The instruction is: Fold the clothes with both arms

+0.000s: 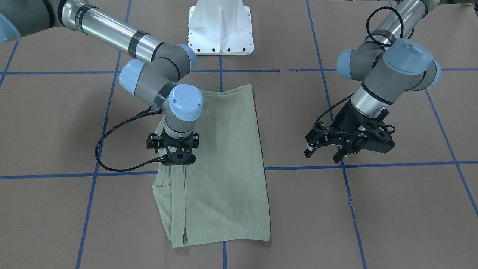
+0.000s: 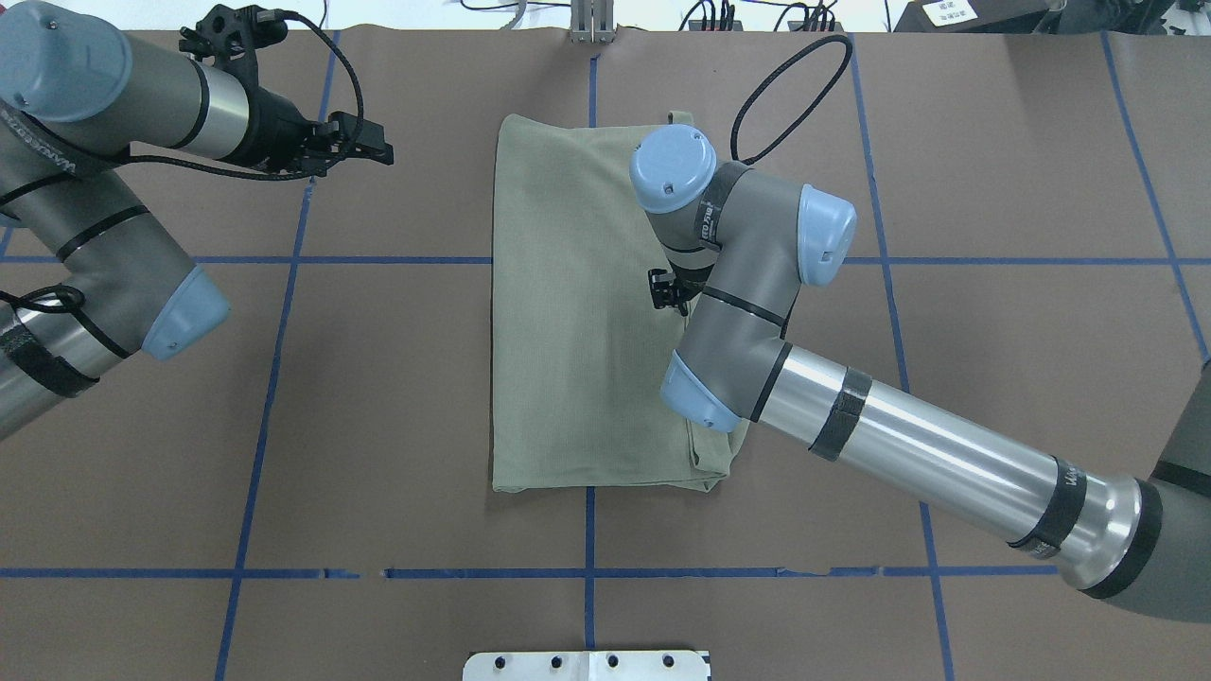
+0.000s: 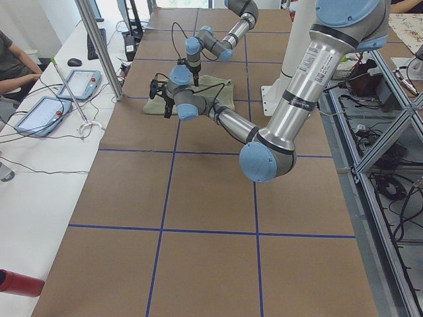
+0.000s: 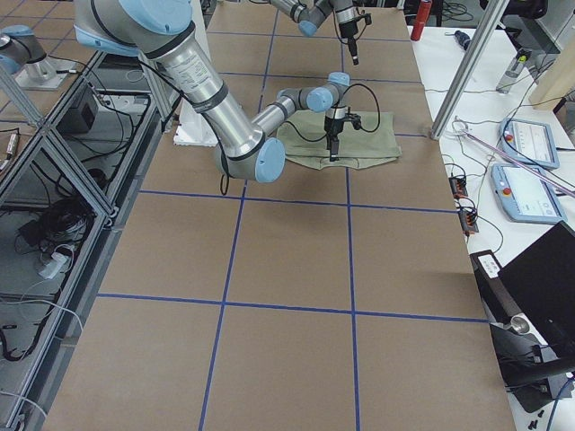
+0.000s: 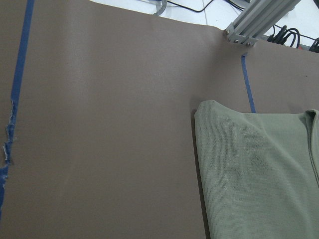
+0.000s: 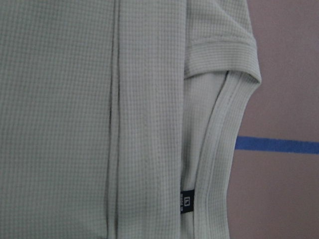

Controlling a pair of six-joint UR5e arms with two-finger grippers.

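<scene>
Green shirt (image 1: 224, 157) lay folded lengthwise.
Right gripper (image 1: 178, 161) stood over it, its grip I couldn't tell; left gripper (image 1: 324, 154) hung well left, jaws apart.

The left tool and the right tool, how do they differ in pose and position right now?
The right tool points straight down over the layered edge of the shirt; the left tool is tilted, over the table beside it. The left tool's fingers are spread and empty; the right tool's are hidden. Both are black.
</scene>
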